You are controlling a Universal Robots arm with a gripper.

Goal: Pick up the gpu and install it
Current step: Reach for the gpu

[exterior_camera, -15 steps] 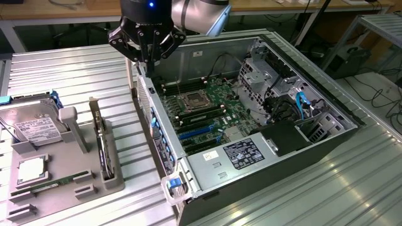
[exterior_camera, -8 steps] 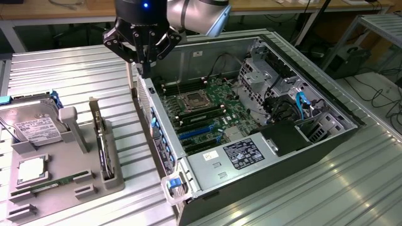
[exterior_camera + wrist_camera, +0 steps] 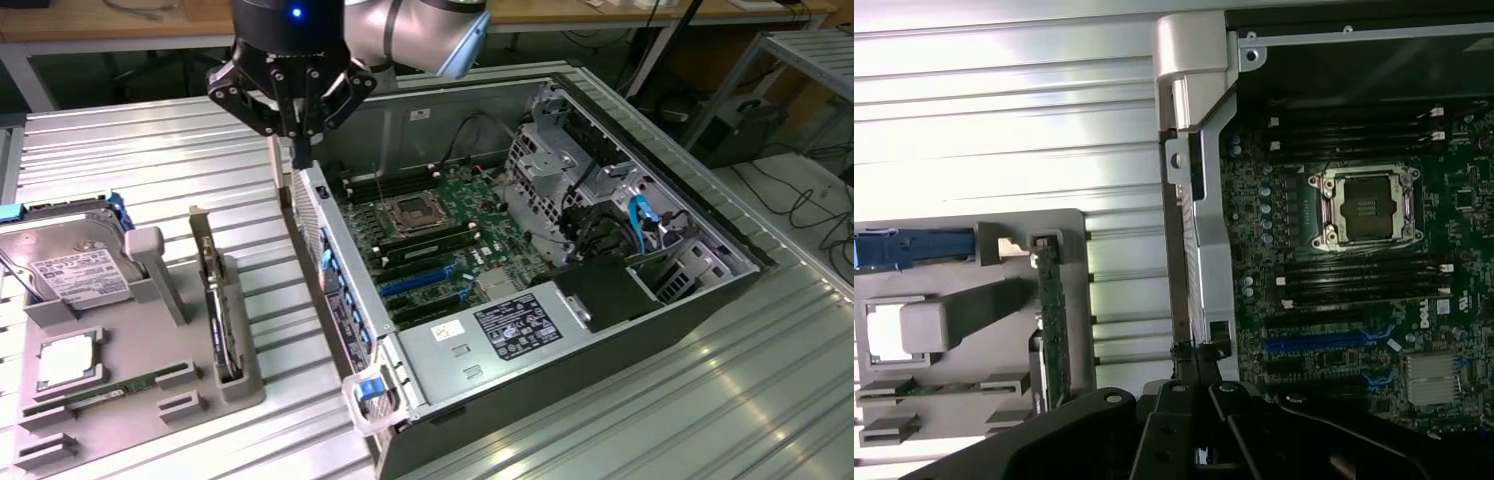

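Hazards before pickup: gripper [image 3: 304,148] hovers over the computer case [image 3: 400,120] wall, jaws seemingly narrow and empty; gpu [image 3: 214,300] stands on edge in the grey fixture [image 3: 247,385], well apart. Descending here would strike the wall; narrow jaws could not straddle the card.

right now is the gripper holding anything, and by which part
Nothing. The gripper hangs shut over the computer case wall; the gpu stands in the gray holder, apart from it.

Gripper [image 3: 304,158] hovers over case [image 3: 416,118] edge; gpu [image 3: 214,300] stands in holder [image 3: 131,345].
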